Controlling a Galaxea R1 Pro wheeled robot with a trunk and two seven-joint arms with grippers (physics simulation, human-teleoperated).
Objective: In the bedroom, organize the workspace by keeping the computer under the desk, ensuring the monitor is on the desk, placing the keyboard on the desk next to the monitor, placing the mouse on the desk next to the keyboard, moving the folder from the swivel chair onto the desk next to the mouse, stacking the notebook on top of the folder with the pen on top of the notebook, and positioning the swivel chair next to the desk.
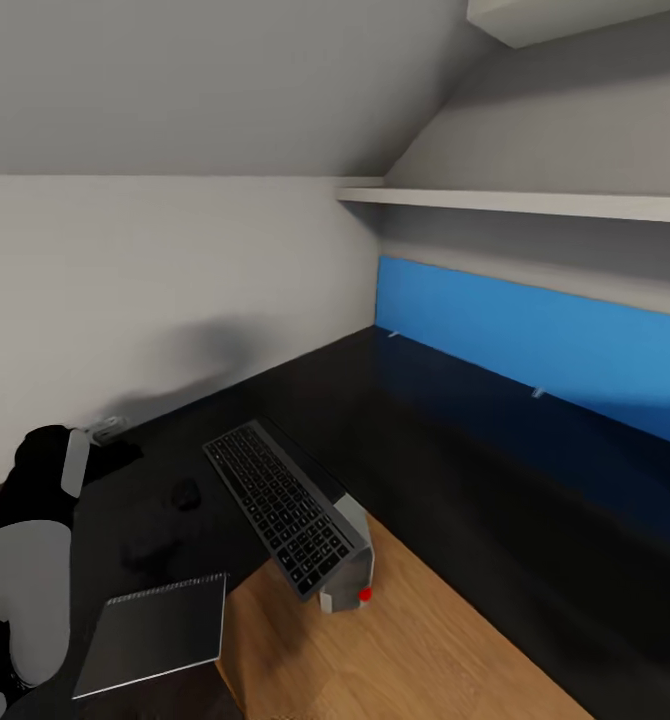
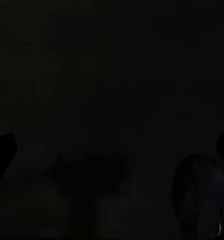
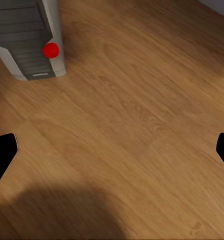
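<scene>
— Where do you stand?

— Your keyboard (image 1: 280, 505) lies on the black surface (image 1: 455, 450), its near end seemingly jutting past the edge. The computer (image 1: 347, 575) sits on the floor just below the keyboard, and the notebook (image 1: 160, 630) lies flat near the keyboard, on your left arm's side.

— And the tools?

— Your right tool (image 3: 112, 155) is spread wide and holds nothing, hanging over bare floor beside the computer. Your left tool (image 2: 112, 150) looks spread too, though that view is very dark.

— Next?

— You're likely on the keyboard step: nudge the keyboard fully onto the surface.
</scene>
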